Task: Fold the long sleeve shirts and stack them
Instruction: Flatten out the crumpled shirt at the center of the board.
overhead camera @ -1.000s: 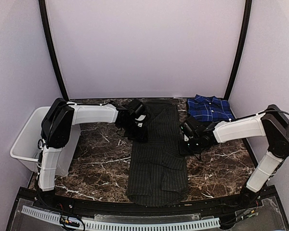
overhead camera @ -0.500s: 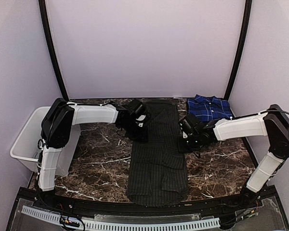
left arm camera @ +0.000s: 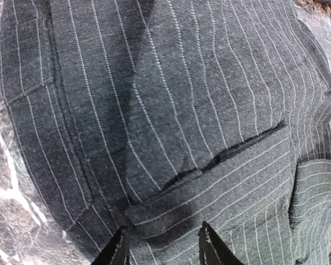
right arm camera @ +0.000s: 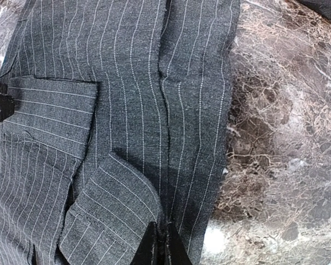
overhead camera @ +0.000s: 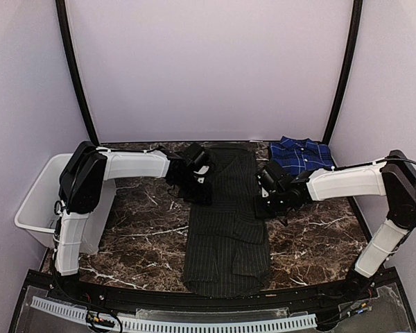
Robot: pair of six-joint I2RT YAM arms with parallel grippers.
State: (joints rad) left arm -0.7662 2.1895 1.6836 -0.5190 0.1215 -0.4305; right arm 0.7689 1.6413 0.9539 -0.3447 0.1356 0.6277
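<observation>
The black pinstripe shirt [overhead camera: 227,222] lies as a long narrow strip down the middle of the marble table, with a sleeve folded across it. It fills the left wrist view [left arm camera: 171,110] and the left half of the right wrist view [right arm camera: 127,110]. The blue plaid shirt [overhead camera: 301,155] lies folded at the back right. My left gripper [overhead camera: 198,183] is at the strip's left edge, open, with its fingertips [left arm camera: 119,249] just above a folded cuff. My right gripper [overhead camera: 265,196] is at the strip's right edge. Its fingers [right arm camera: 149,247] are pressed together on a ridge of the pinstripe cloth.
A white plastic bin [overhead camera: 35,201] stands off the table's left edge beside the left arm. Bare marble [overhead camera: 139,229] lies to the left of the shirt, and more of it [right arm camera: 287,138] to the right. Black posts and pale walls close in the back.
My right gripper has moved left and a little toward the back, onto the right edge of the pinstripe shirt. The left arm has hardly moved.
</observation>
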